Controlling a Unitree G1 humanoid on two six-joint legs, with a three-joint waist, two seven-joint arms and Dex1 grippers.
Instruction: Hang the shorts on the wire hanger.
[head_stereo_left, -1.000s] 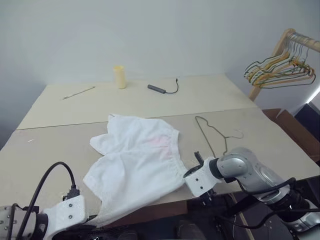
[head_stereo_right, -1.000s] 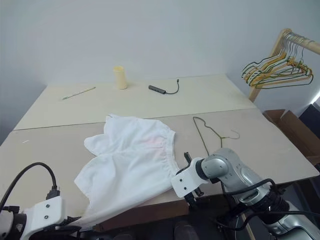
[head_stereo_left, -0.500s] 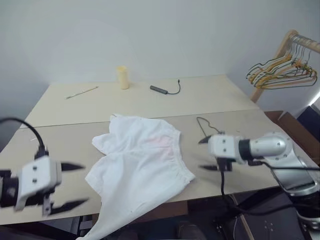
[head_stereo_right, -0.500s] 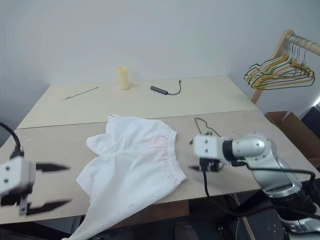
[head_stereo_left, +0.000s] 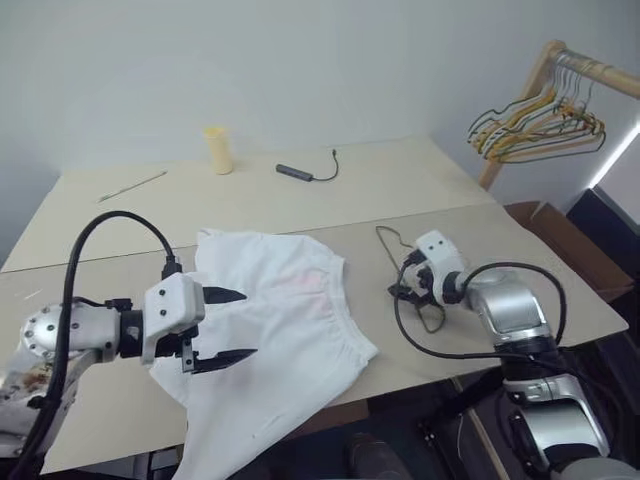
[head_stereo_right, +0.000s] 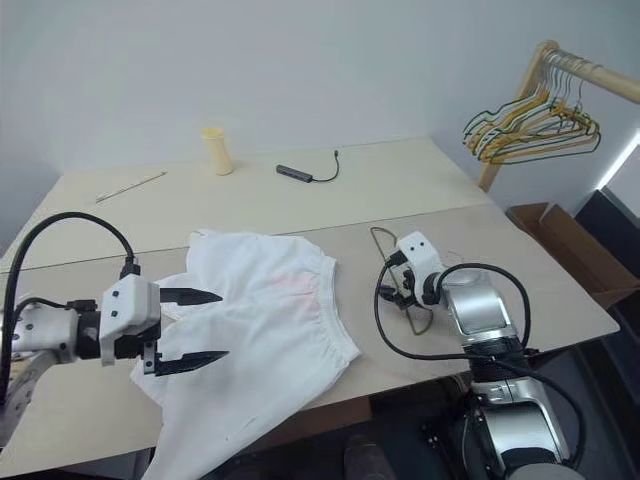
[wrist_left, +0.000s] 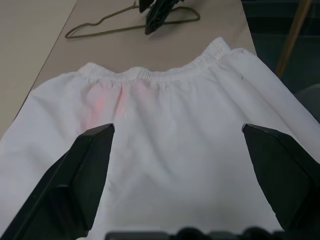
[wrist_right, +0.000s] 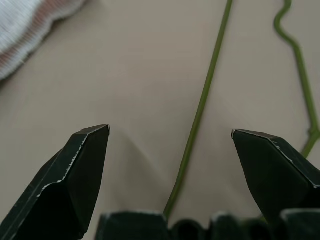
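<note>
**Both grippers spread wide, nothing held**

You are looking at the shorts (head_stereo_left: 280, 330) lying flat on the table (head_stereo_left: 520, 260), with the gathered waistband facing the right side and one leg drooping over the near edge. A faint pink patch is showing near the waistband.

Your left gripper (head_stereo_left: 222, 327) is hovering over the near-left part of the shorts, its two black fingers (wrist_left: 82, 175) standing wide apart and gripping no fabric.

The wire hanger (wrist_right: 200, 110) is lying flat on the table just right of the waistband, apart from the cloth. Your right gripper (head_stereo_right: 392, 285) is poised directly above it with its fingers spread; in the right wrist view one long wire is running between them, not pinched.

Farther back, a yellow cup (head_stereo_left: 218, 150), a thin stick (head_stereo_left: 132, 186) and a dark adapter with a cable (head_stereo_left: 305, 172) are resting on the table. A bunch of hangers (head_stereo_left: 535, 120) is hanging on the rack at the right.
</note>
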